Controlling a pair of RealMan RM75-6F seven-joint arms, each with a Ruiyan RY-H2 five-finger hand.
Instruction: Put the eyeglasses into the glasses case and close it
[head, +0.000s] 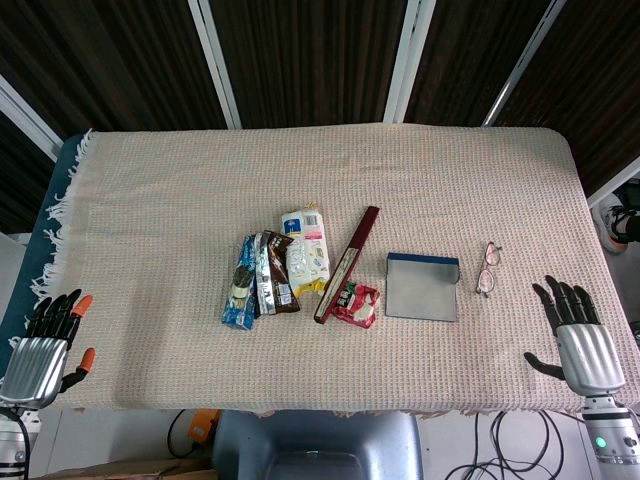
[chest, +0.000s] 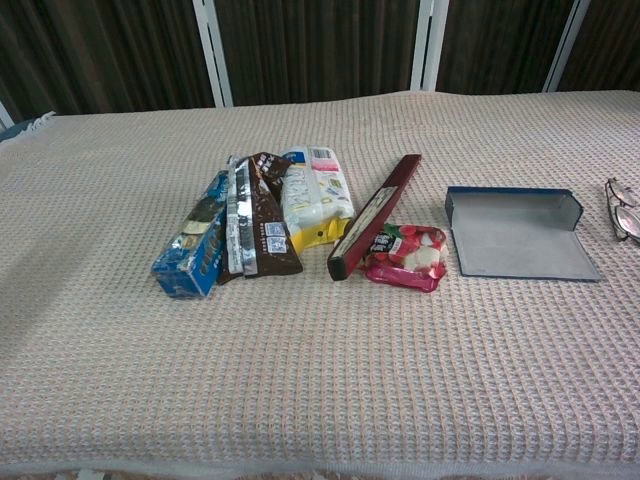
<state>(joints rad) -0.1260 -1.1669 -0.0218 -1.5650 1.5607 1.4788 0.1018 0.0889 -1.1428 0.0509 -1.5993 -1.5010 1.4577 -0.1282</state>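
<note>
Lying folded, eyeglasses (head: 487, 268) long axis near-to-far, beside open glasses case (head: 423, 287)

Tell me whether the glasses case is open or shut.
Open and empty: the glasses case lies with its flap spread flat, grey lining showing, eyeglasses on the cloth beside it.

The glasses case (head: 422, 287) is lying open and flat on the cloth-covered tabletop (head: 180, 190), right of the middle and nearer the front edge. It is showing a grey lining with a dark blue rim, its raised blue wall sitting along the far side. The eyeglasses (head: 487, 268) are lying just to the right of the case, apart from it. Their frame is thin and pinkish, and they are pointing roughly toward the far edge.
</note>
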